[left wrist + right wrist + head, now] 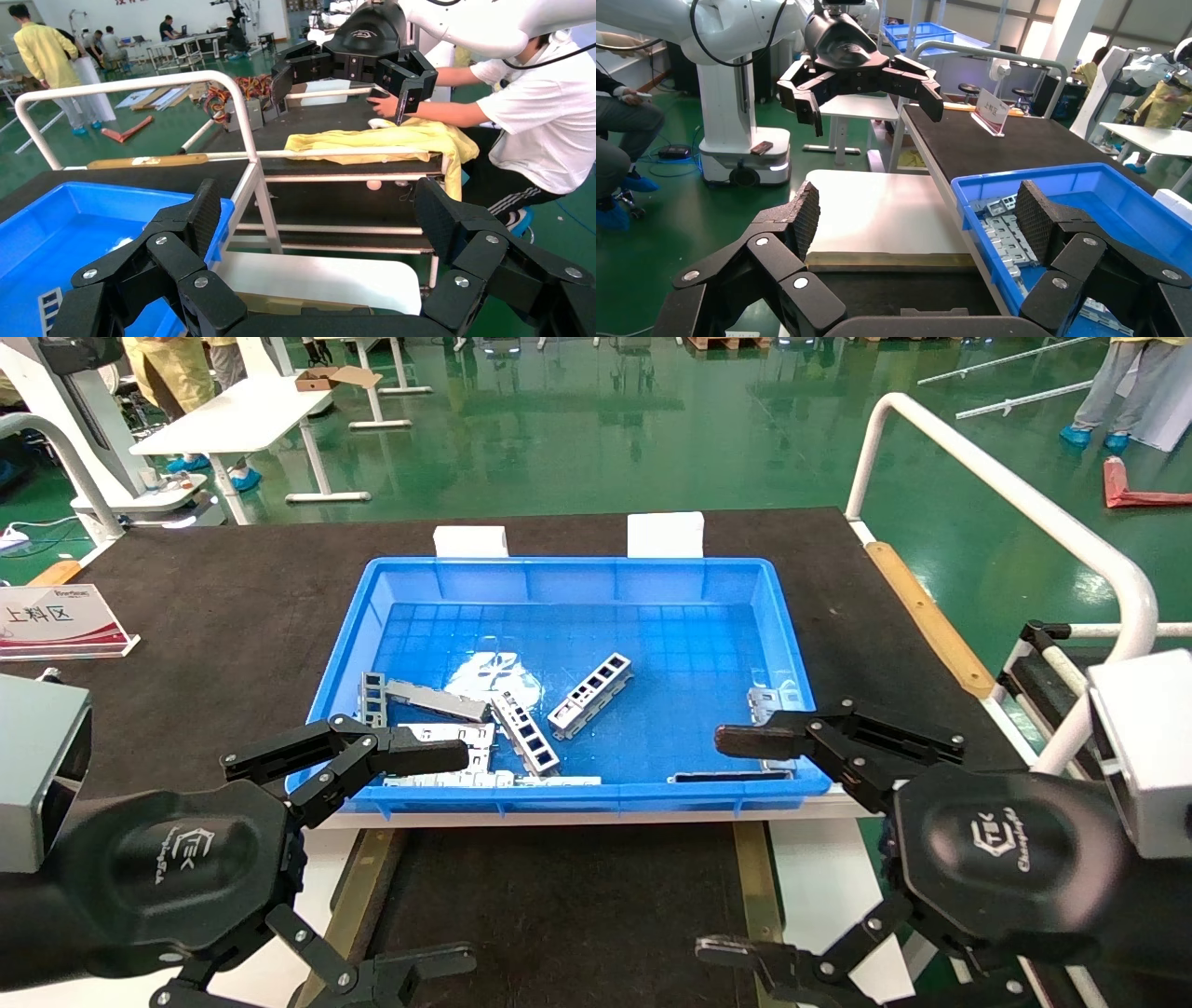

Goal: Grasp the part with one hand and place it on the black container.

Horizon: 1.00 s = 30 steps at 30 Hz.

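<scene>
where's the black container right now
In the head view the black container sits at the bottom centre, just in front of the blue bin, between the open left gripper and the open right gripper.

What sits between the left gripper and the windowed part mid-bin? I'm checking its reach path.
In the head view, other metal pieces lie between the left gripper and the part, all inside the blue bin.
</scene>
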{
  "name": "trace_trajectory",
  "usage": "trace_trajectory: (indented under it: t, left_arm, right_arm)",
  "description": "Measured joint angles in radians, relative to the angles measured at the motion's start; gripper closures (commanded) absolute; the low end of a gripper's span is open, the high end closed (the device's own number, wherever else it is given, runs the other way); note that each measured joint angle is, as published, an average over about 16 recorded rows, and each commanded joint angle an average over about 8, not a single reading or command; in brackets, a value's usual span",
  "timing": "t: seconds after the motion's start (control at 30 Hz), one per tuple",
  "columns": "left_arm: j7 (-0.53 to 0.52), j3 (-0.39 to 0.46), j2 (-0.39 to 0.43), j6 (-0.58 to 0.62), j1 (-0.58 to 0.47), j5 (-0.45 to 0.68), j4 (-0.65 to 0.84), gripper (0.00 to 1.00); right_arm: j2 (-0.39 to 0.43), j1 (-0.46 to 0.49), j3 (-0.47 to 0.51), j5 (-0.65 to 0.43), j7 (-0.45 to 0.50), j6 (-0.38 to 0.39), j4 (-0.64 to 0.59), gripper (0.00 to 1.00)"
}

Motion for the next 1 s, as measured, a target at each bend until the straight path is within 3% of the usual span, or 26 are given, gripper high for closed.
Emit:
trace_trajectory:
  t: [1.0]
  left_arm:
    - [0.000,0.000,0.000,0.000,0.000,0.000,0.000,0.00]
  right_arm:
    - [0.000,0.000,0.000,0.000,0.000,0.000,0.000,0.00]
